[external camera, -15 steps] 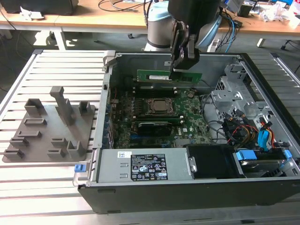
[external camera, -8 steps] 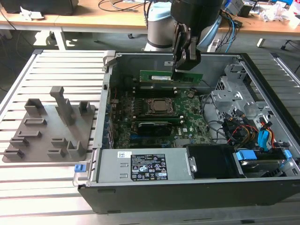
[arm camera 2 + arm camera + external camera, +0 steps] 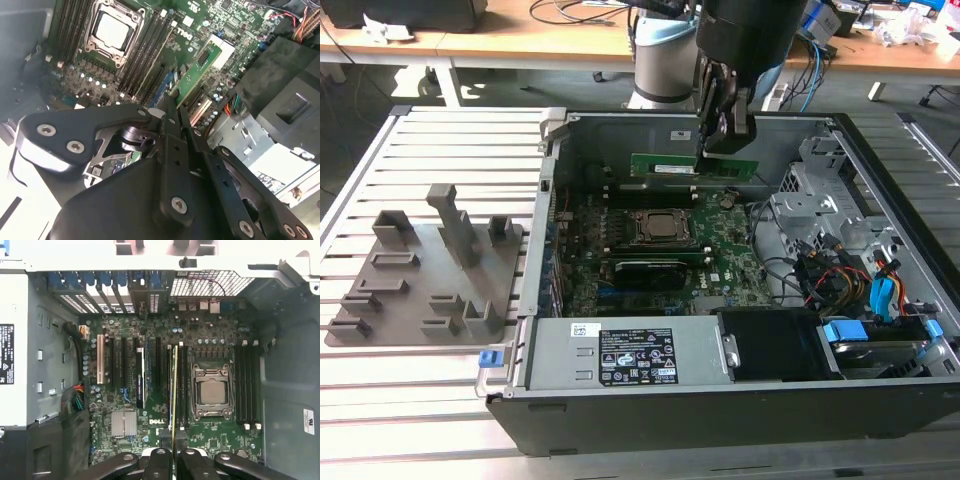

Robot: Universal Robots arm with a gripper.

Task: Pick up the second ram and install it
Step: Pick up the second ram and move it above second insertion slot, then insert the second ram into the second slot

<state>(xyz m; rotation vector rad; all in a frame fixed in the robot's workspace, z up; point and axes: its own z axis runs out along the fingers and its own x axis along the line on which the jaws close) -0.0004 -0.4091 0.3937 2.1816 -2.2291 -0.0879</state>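
Observation:
The second ram is a long narrow green stick. My gripper is shut on its top edge and holds it level in the air inside the open computer case, above the motherboard. In the first wrist view the ram shows edge-on, in line with the long black memory slots beside the processor socket, with my gripper clamped near its middle. In the second wrist view the stick reaches out from my fingertips over the board. I cannot tell whether its lower edge touches a slot.
The grey plastic holder tray lies on the slatted table at the exterior view's left. The case walls ring the board. A power supply, a drive bay with coloured cables and a black shroud crowd the case's near side.

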